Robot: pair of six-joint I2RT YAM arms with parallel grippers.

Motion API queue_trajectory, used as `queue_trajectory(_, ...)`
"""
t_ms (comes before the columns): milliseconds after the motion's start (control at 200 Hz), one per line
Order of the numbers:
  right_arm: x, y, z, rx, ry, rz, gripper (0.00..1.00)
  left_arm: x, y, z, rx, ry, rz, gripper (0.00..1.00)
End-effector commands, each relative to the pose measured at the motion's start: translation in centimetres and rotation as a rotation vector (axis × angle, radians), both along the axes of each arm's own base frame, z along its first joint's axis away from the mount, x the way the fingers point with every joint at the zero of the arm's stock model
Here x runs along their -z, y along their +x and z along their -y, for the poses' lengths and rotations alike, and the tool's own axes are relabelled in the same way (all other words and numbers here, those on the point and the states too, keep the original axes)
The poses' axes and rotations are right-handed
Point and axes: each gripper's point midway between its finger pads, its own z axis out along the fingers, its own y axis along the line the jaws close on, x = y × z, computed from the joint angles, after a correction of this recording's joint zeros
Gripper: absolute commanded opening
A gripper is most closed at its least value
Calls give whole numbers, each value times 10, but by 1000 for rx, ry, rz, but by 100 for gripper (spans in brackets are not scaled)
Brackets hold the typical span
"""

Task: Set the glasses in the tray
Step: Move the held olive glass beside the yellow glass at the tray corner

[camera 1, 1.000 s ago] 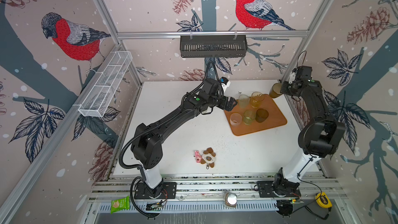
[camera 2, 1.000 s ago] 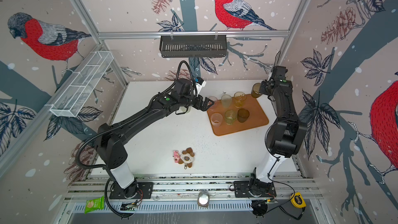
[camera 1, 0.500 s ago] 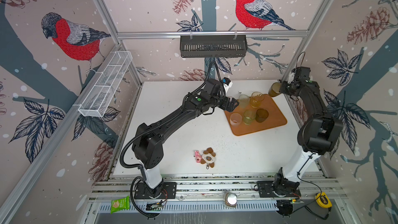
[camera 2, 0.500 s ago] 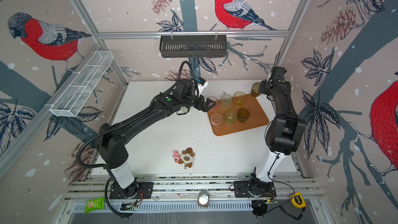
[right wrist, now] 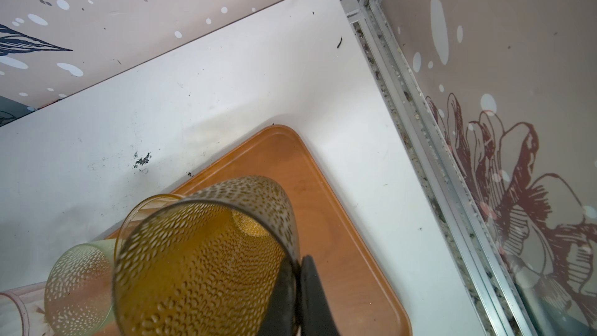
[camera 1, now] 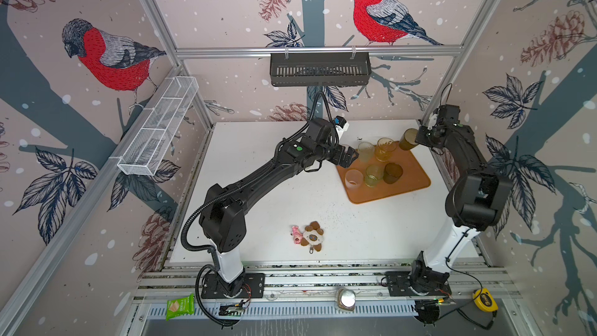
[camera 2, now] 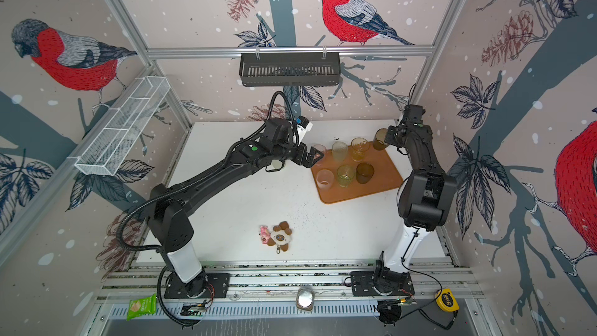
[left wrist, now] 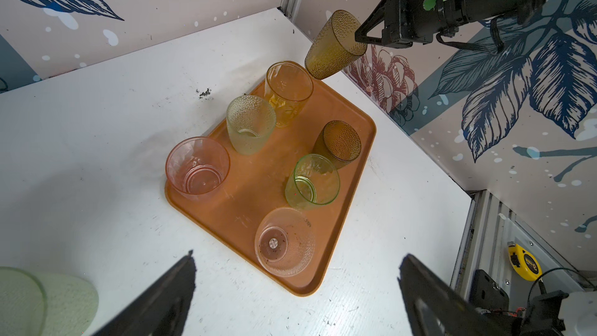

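- The white tabletop (camera 1: 258,189) carries the orange-brown tray (camera 1: 407,189) at its far right side.
- The left fingers (left wrist: 168,298) are spread wide and hold nothing, near the tray's left edge.
- The right fingers (left wrist: 365,38) pinch the rim of a brown-amber glass (left wrist: 334,46) over the tray's far right corner. Its long axis is tilted, mouth up toward the fingers, base down toward the tray.
- Six glasses (left wrist: 250,126) stand upright on the tray, mouths up: pink, frosted pale green, amber, dark brown, green, frosted clear.
- A pale green glass (left wrist: 29,298) sits on the tabletop beside the left fingers, cut off by the frame, so which way it points cannot be told.
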Motion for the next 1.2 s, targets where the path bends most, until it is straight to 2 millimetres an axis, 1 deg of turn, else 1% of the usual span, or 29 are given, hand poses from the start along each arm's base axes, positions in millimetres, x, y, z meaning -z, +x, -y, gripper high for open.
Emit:
queue_trajectory(0,-2,7,3,11,7,33,0,-3,-1,3,21,2,11,98)
queue_trajectory(265,11,13,9,17,26,29,0,-4,-1,4,18,5,10,98)
queue_trajectory(430,15,22,13,16,24,32,0,-3,0,4,15,10,6,98)
queue_trajectory(690,33,32,21,19,32,-6,0,-5,0,5,8,11,8,98)
queue_trajectory(750,34,34,22,17,31,-8,0,-5,0,5,6,11,7,98)
queue_trajectory(881,36,36,23,10,30,-15,0,-4,1,5,0,13,7,98)
queue_trajectory(1096,48,34,22,1,30,-55,0,-1,1,6,-3,13,5,98)
queue_trajectory(1196,50,33,22,3,30,-65,0,-1,2,6,-3,11,6,98)
